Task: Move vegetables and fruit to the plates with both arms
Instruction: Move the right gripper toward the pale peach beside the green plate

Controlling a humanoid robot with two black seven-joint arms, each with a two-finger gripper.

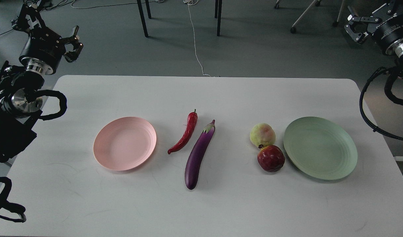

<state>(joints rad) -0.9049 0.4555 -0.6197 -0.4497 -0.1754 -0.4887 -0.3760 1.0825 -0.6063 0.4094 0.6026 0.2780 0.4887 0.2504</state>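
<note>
A red chili pepper [185, 135] and a purple eggplant [198, 154] lie side by side at the middle of the white table [221, 95]. A pale pink plate [125, 143] sits to their left, bare. A yellow-green fruit [262, 135] touches a dark red pomegranate [271, 158] just left of the bare pale green plate [320, 148]. My left gripper [73, 44] is open and empty, beyond the table's far left corner. My right gripper [354, 26] is open and empty, high at the far right, off the table.
Chair and table legs [142, 18] and a white cable [196, 49] are on the grey floor beyond the table. My arms' black cable loops hang at the left edge [53, 105] and right edge [369, 108] of the table.
</note>
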